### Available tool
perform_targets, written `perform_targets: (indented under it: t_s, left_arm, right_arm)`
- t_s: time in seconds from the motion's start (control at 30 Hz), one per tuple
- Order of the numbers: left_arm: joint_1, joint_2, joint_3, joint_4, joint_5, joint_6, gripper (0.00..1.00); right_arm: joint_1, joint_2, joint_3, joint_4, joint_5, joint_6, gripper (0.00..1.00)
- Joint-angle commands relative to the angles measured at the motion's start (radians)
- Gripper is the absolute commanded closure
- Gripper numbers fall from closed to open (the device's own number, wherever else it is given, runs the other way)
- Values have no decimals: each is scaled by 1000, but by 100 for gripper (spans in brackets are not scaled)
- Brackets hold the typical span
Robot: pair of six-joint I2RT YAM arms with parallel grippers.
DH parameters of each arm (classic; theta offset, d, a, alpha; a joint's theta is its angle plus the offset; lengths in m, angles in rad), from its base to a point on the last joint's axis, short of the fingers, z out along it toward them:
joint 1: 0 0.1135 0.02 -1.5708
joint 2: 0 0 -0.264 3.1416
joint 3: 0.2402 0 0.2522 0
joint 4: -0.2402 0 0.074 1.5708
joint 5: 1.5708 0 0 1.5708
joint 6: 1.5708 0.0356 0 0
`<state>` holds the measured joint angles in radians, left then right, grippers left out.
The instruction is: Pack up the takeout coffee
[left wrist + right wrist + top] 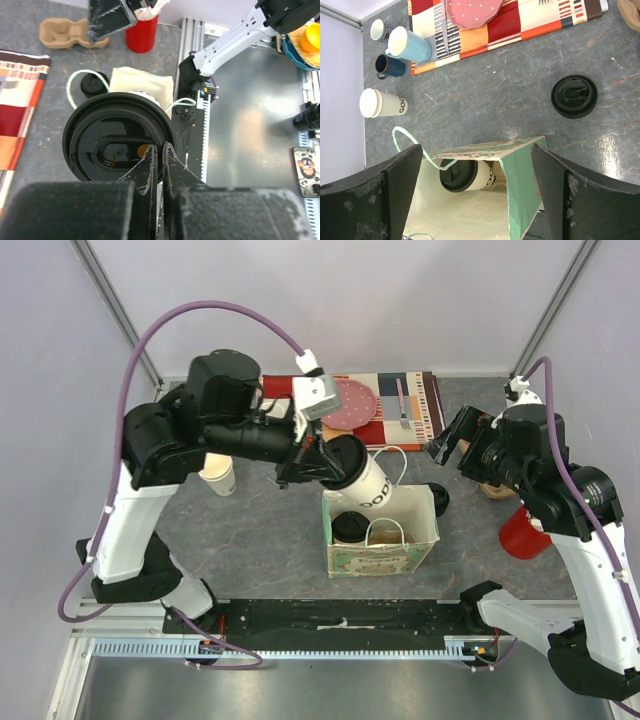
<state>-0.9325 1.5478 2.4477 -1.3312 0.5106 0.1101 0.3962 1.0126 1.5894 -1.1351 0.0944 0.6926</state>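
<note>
My left gripper (312,465) is shut on the black lid rim (120,145) of a cream paper cup (368,483). It holds the cup tilted, base down, above the green-printed paper bag (420,530). In the left wrist view the jaws (161,147) pinch the lid's near edge. Another black lid (350,527) shows lower inside the bag. In the right wrist view a lidded cup (467,175) shows inside the bag (530,175). An unlidded cup (220,477) stands at the left, and a loose lid (438,500) lies right of the bag. My right gripper (447,445) is open and empty, above the bag's right side.
A striped placemat (420,405) with a pink plate (352,403) and a fork lies at the back. Light blue (409,45), navy (387,66) and white (379,29) mugs stand far left. A red cup (525,532) and a cardboard cup carrier (70,32) are at the right.
</note>
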Motion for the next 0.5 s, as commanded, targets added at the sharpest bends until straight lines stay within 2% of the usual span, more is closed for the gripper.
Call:
perform_targets:
  t_s: [0.0,0.1,0.3,0.37,0.47]
  left_arm:
    - [-55,70,5,53,-31,-147,98]
    - [-66,90,-3,52,-35,-168,98]
    - [-118,143,0,76,-245,-150,98]
    - [-138,166,5,81,-245,-153,98]
    - [-138,172,23,98,-147,-181,98]
  right_arm:
    - [-2,-22,-3,-14,28,15,2]
    - [-2,-32,-3,-15,36,12,2]
    - [-2,-80,-28,-26,54,-2,2]
    - [-2,-97,-48,-29,59,7,2]
    - [-2,-129,-62,-44,67,13,2]
